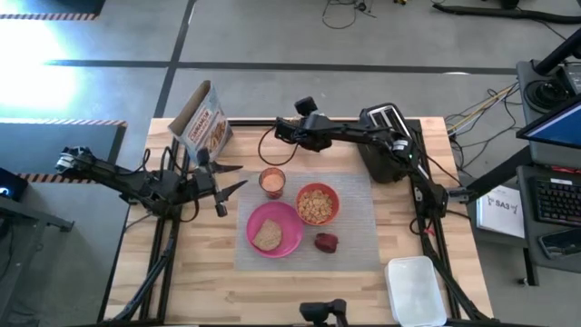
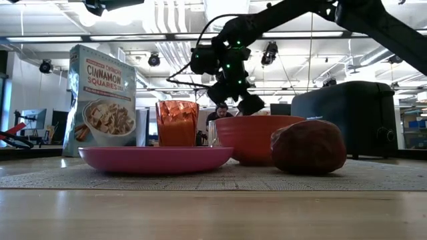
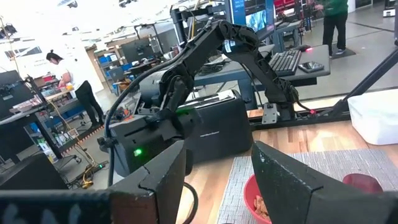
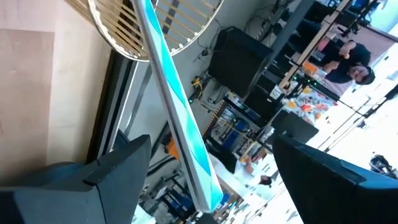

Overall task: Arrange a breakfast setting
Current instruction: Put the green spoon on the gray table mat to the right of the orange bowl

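Observation:
On the grey mat (image 1: 354, 232) stand a pink plate (image 1: 289, 238) with a toast slice (image 1: 267, 235), an orange-red bowl (image 1: 318, 203) of cereal, a small orange cup (image 1: 271, 182) and a red apple (image 1: 326, 242). A teal-handled utensil shows in a wire holder. My left gripper (image 1: 241, 175) is open and empty, just left of the cup, above the table; the left wrist view (image 3: 217, 168) shows its fingers spread. My right gripper (image 1: 280, 133) is open and empty, raised near the table's far edge beyond the cup, pointing toward that edge; the right wrist view (image 4: 211, 162) shows its wide gap.
A cereal box (image 1: 201, 123) stands at the far left of the table. A black toaster (image 1: 386, 141) stands at the far right. A white lidded container (image 1: 416, 289) lies at the near right. People show in the room beyond the table.

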Available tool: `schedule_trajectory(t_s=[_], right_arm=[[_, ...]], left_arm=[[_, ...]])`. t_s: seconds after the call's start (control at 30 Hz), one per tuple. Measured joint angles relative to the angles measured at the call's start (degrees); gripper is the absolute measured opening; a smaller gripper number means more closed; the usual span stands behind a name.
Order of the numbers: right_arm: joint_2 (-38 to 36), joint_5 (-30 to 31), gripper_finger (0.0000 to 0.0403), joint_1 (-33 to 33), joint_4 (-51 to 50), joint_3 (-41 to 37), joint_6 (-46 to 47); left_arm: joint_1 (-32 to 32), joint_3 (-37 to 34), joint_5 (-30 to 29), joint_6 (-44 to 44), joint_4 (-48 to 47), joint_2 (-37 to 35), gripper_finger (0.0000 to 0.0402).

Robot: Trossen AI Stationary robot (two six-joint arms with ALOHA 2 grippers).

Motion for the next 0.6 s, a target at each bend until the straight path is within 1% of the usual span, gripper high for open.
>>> schedule_trajectory(t_s=[0.1,0.2,0.3,0.47,0.6], right_arm=[[0.0,-0.1,0.0321,-0.7,0.2,0.0,0.2],[0.0,-0.1,0.0294,-1.3,0.2,-0.1,0.7],[0.0,-0.2,0.0244,-1.7,0.2,-0.2,0.6],[0.0,-0.8,0.0148,-1.9,0.2,-0.2,0.6],[0.0,-0.6,0.0086,-1.9,0.2,-0.2,2.9]], left_arm=[[0.0,0.0,0.0,0.0,0.0,0.0,0.0168],[0.0,0.0,0.0,0.0,0.0,0.0,0.0168],[0.0,0.0,0.0,0.0,0.0,0.0,0.0168],[0.0,0.0,0.0,0.0,0.0,0.0,0.0168],[0.0,0.0,0.0,0.0,0.0,0.0,0.0168]])
